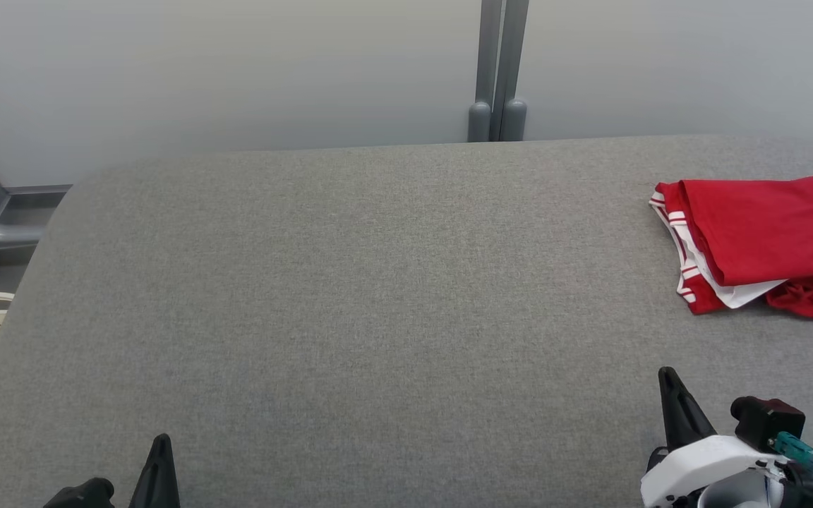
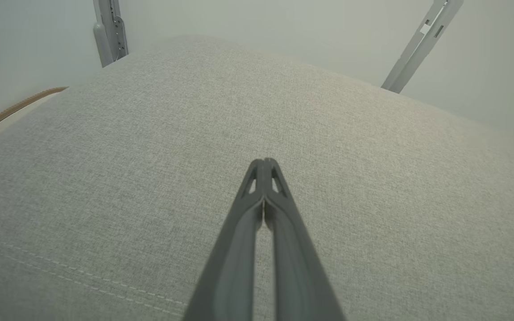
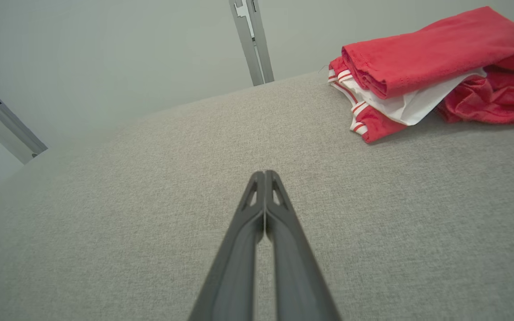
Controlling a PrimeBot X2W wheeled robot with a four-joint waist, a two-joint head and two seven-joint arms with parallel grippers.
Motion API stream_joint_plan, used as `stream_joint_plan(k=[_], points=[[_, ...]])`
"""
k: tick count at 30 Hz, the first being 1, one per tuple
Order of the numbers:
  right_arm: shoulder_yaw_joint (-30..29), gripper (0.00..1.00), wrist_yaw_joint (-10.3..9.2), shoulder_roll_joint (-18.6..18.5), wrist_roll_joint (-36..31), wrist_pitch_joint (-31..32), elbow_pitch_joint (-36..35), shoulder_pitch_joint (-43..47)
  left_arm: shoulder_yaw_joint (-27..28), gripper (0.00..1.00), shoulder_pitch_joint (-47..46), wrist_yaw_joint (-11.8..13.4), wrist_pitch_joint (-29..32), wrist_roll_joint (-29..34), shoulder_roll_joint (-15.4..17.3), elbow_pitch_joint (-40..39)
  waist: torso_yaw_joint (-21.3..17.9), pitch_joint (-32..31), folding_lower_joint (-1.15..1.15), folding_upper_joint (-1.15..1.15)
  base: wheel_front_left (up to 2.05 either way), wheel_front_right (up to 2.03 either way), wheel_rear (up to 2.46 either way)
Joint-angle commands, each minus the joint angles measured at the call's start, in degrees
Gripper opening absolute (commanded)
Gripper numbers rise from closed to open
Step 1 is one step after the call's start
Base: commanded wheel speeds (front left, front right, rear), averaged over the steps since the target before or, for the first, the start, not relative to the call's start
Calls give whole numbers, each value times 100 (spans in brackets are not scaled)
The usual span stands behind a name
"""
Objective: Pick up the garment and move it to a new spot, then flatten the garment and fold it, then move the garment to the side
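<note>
The left gripper (image 2: 263,161) and right gripper (image 3: 264,174) are both pinched closed on nothing, fingertips pressed together, low over the grey fabric surface (image 1: 378,282). The folded red garment (image 1: 766,233), trimmed in white, lies ahead of the right gripper on the surface's right side

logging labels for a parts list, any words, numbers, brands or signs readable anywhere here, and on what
None: no readable text in any view.
red garment: only white stripes on its trim and a plain white layer, no print or tag lettering visible.
grey table: plain fabric.
left gripper and right gripper: both shut, plain dark fingers, no markings.
wall posts: bare grey, no signs.
</note>
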Motion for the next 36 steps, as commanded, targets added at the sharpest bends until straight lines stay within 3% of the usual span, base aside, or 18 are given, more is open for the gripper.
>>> stream_joint_plan(k=[1,36], points=[[-40,0,0,-19,293,63,-129,-134,63,0,-164,-27,61,-242,18,-99,0,4,0,0,0,0,0],[-254,0,0,-35,3504,816,-598,-165,374,0,-636,-237,915,-3044,-158,-338,-11,90,0,0,0,0,0]])
